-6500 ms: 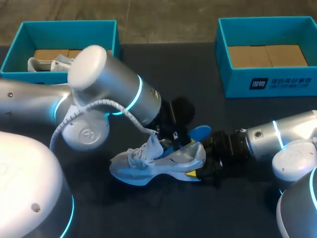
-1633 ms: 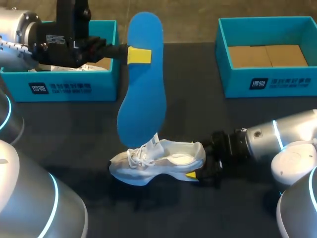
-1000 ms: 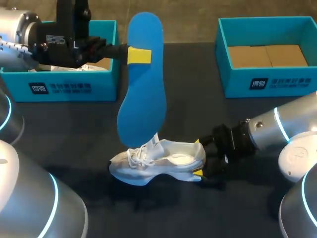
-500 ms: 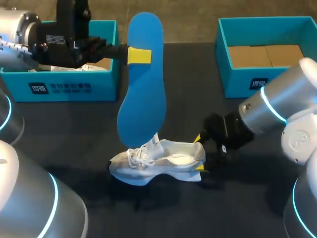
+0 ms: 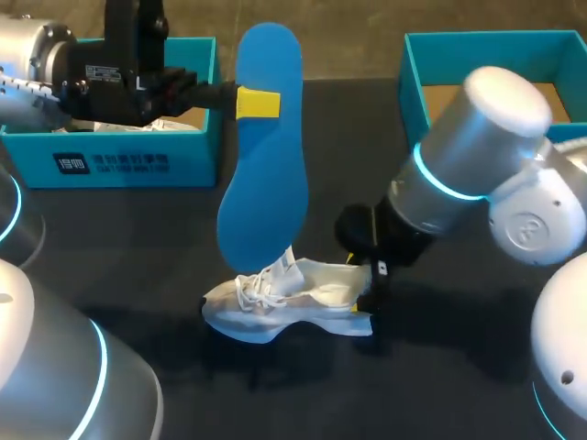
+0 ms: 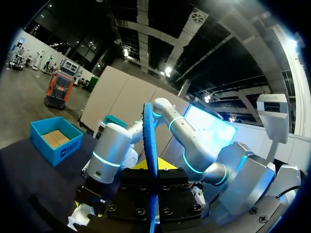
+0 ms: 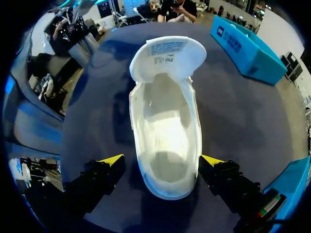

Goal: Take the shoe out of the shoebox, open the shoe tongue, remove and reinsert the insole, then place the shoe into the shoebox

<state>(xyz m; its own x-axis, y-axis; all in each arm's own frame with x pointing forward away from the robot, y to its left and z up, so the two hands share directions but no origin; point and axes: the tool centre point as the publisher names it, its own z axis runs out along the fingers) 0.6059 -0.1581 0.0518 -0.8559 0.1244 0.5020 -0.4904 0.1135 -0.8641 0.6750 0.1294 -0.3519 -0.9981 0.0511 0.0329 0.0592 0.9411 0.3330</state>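
A blue insole [image 5: 264,156] hangs upright above the table, and my left gripper [image 5: 258,103] is shut on its upper part. In the left wrist view the insole [image 6: 148,145] shows edge-on between the fingers of the left gripper [image 6: 151,167]. Below it the white shoe [image 5: 293,301] stands on the dark table, tongue pulled forward. My right gripper [image 5: 367,298] is at the shoe's heel. In the right wrist view the shoe [image 7: 165,126] lies ahead with its tongue [image 7: 167,56] folded open and its inside bare. The right gripper [image 7: 163,160] is open, one finger on each side of the heel.
A teal shoebox [image 5: 119,160] at the back left holds another white shoe [image 5: 87,119]. A second teal shoebox [image 5: 500,151] stands at the back right, partly behind my right arm. The left arm's bulk fills the front left corner.
My right arm has swung up and leftward, from lying low beside the heel to standing above it. The left gripper has lifted the insole up out of the shoe.
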